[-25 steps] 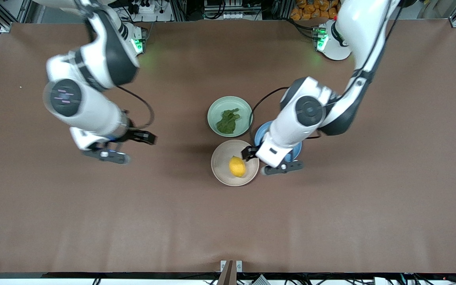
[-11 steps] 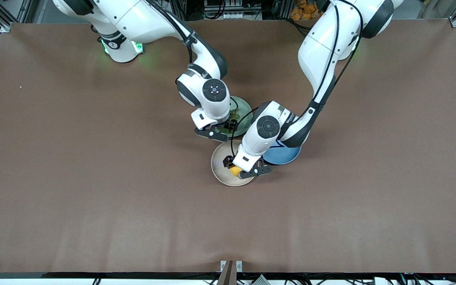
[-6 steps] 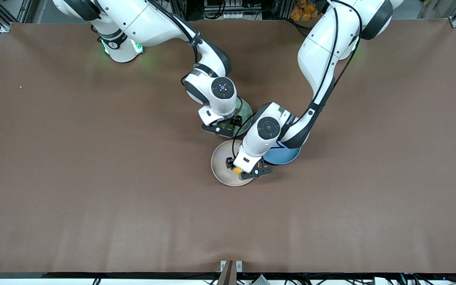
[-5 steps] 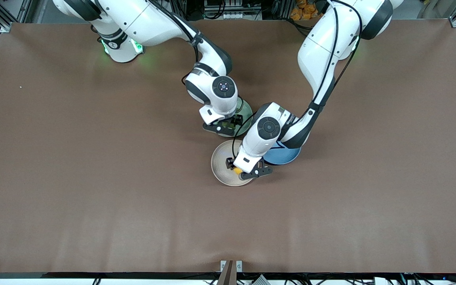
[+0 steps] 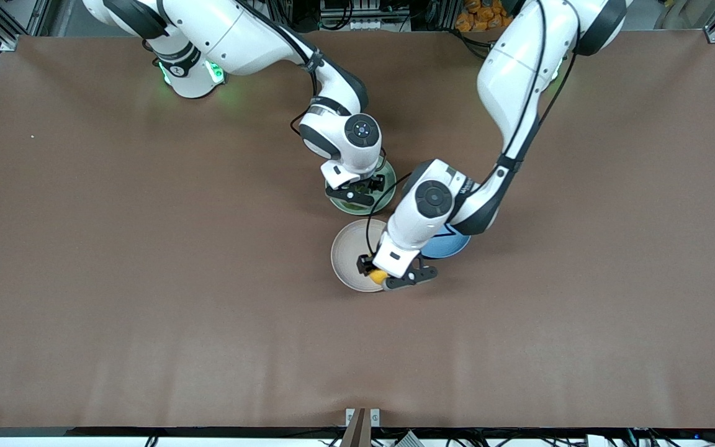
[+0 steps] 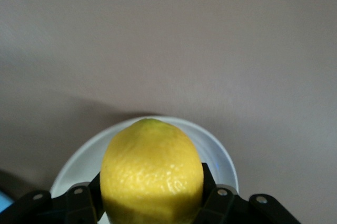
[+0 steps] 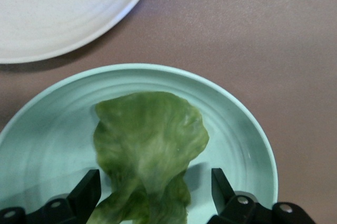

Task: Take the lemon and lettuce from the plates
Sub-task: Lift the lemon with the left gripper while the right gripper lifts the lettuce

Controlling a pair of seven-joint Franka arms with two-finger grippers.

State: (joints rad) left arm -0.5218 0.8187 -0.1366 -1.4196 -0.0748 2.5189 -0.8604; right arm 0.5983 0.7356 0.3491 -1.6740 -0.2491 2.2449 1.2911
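My left gripper [image 5: 381,277] is shut on the yellow lemon [image 5: 377,276] and holds it over the edge of the beige plate [image 5: 346,248] nearest the front camera. In the left wrist view the lemon [image 6: 151,174] fills the gap between the fingers, with the plate [image 6: 220,153] below. My right gripper [image 5: 357,194] is low over the mint green plate [image 5: 386,186]. In the right wrist view it [image 7: 152,192] is open, its fingers [image 7: 88,190] on either side of the green lettuce [image 7: 150,137], which lies on the mint plate [image 7: 250,129].
A blue plate [image 5: 452,246] sits beside the beige plate toward the left arm's end, partly under the left arm. The beige plate's rim also shows in the right wrist view [image 7: 63,13]. Brown table lies all around the plates.
The right gripper has moved over the mint plate and come down around the lettuce. The left gripper, shut on the lemon, has shifted toward the beige plate's edge nearest the front camera.
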